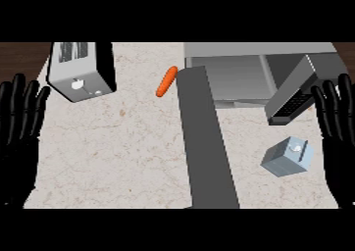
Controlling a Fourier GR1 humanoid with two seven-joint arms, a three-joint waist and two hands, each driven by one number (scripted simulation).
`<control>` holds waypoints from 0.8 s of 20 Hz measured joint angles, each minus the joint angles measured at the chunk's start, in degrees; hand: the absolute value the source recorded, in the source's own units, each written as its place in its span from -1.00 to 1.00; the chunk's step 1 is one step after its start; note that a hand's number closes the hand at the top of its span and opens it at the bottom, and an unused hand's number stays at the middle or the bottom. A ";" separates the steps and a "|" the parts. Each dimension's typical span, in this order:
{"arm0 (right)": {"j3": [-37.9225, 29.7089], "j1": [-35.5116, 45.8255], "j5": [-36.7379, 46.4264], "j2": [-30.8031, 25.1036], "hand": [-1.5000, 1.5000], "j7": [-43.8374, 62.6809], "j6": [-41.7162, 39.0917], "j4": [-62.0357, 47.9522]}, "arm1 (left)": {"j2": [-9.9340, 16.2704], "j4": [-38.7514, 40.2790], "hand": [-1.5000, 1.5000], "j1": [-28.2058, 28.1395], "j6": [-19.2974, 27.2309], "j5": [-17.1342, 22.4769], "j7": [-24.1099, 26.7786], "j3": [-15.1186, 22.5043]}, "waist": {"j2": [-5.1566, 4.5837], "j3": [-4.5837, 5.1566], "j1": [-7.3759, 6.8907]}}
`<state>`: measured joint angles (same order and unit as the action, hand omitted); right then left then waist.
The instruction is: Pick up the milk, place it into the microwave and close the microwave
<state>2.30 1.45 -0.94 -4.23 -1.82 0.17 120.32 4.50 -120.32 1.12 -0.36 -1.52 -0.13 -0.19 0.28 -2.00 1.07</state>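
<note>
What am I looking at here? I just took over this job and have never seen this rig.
This is one view from the robot's head, looking steeply down at a kitchen counter. The black shapes at the sides are its hands: left hand and right hand, both open, resting, holding nothing. On the counter stand a toaster, a carrot, and the milk carton, untouched. The microwave is at the top, its door swung open toward you.

Pale blue milk carton (287, 158), orange carrot (166, 82), grey microwave (245, 73), beige marbled counter (122, 147), black hands.
</note>
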 measured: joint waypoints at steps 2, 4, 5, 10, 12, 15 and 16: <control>-1.28 -0.18 -0.32 0.01 -1.00 -0.05 0.48 -0.29 | -0.20 -0.66 -1.00 -0.38 0.00 -0.86 -0.87 1.21 | -0.09 0.77 -0.38; -3.23 0.87 -0.40 -0.71 -1.00 1.17 1.06 -0.81 | -0.32 1.26 -1.00 -0.50 -0.44 -0.93 0.87 1.23 | -0.18 1.26 -0.62; -3.82 1.18 0.04 -0.89 -1.00 2.06 1.63 -0.90 | -0.10 1.51 -1.00 -0.39 -0.67 -0.80 0.94 0.96 | -0.20 1.44 -0.71; -8.96 2.93 -4.75 -1.42 -1.00 8.84 3.46 -0.64 | -2.73 2.30 -1.00 -3.44 2.03 -0.79 -0.44 2.77 | -0.23 1.83 -0.96; -10.18 2.06 -6.21 -1.30 -1.00 9.34 3.43 -0.35 | -3.21 1.60 -1.00 -3.97 2.40 -0.41 -1.69 2.93 | -0.23 1.91 -1.01; -11.19 2.25 -6.90 -1.43 -1.00 10.36 3.82 -1.23 | -3.74 -0.08 -1.00 -6.43 2.98 -0.45 -2.19 4.14 | -0.22 1.97 -1.10; -11.48 2.07 -7.08 -1.41 -1.00 10.26 3.78 -1.74 | -3.90 -0.42 -1.00 -7.70 3.36 -0.55 -1.25 4.77 | -0.22 1.97 -1.13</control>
<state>-9.19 3.51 -8.02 -5.64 8.44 3.96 118.58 0.60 -120.75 -6.58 3.00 -2.08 -1.38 4.58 0.05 -0.03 -0.06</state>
